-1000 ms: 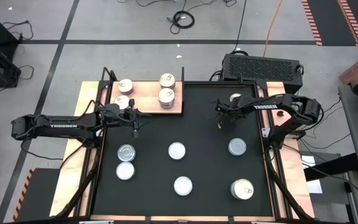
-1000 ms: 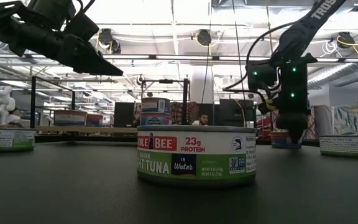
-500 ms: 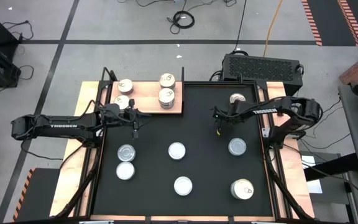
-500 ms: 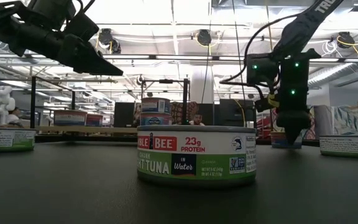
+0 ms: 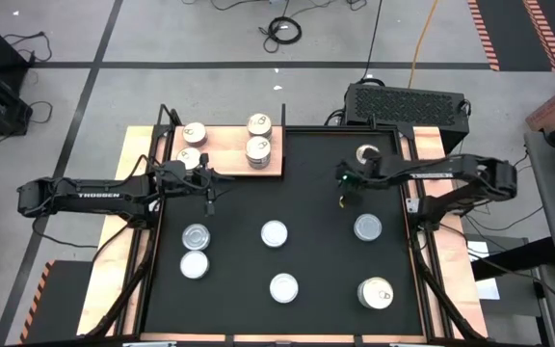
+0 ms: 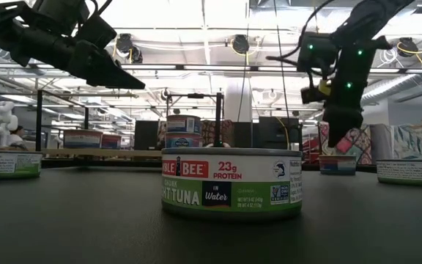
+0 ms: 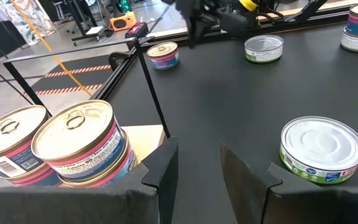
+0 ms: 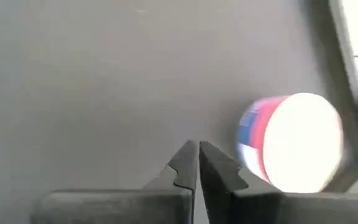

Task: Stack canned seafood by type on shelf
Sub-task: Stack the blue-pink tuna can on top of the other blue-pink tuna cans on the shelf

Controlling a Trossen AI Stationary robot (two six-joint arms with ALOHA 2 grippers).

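**Right gripper hangs shut over the far side of the mat, one pink tin beside it**

The right gripper [image 5: 341, 200] points down over the black mat [image 5: 316, 217], its two fingers [image 8: 191, 168] pressed together with nothing between them. Just off it, toward 1 o'clock in the overhead view, a gold-lidded tin with a pink and blue label [image 5: 366, 153] sits at the mat's far edge, apart from the fingertips. From the table-level camera the same gripper [image 6: 337, 141] hangs clear above the mat surface.

The left gripper [image 5: 210, 204] hovers over the mat's 9 o'clock side, its fingers [image 7: 163, 168] parted a little and gripping nothing. Right beside it, toward 11 o'clock, lies the wooden shelf [image 5: 227, 159], which carries several gold-lidded tins: a two-high pink-label stack [image 7: 82, 146] at its near corner, another tin [image 5: 194, 132] behind that, and two more [image 5: 259, 124] [image 5: 257, 149] at the shelf's 3 o'clock end.

On the mat, five plain silver-topped tuna tins lie spread about: two touching at 8 o'clock [image 5: 196, 236] [image 5: 194, 264], one near the centre [image 5: 274, 233], one at 6 o'clock [image 5: 283, 287], and one at 3 o'clock [image 5: 367, 226]. A gold-lidded tin [image 5: 375, 293] stands on a green-label tin at 5 o'clock.
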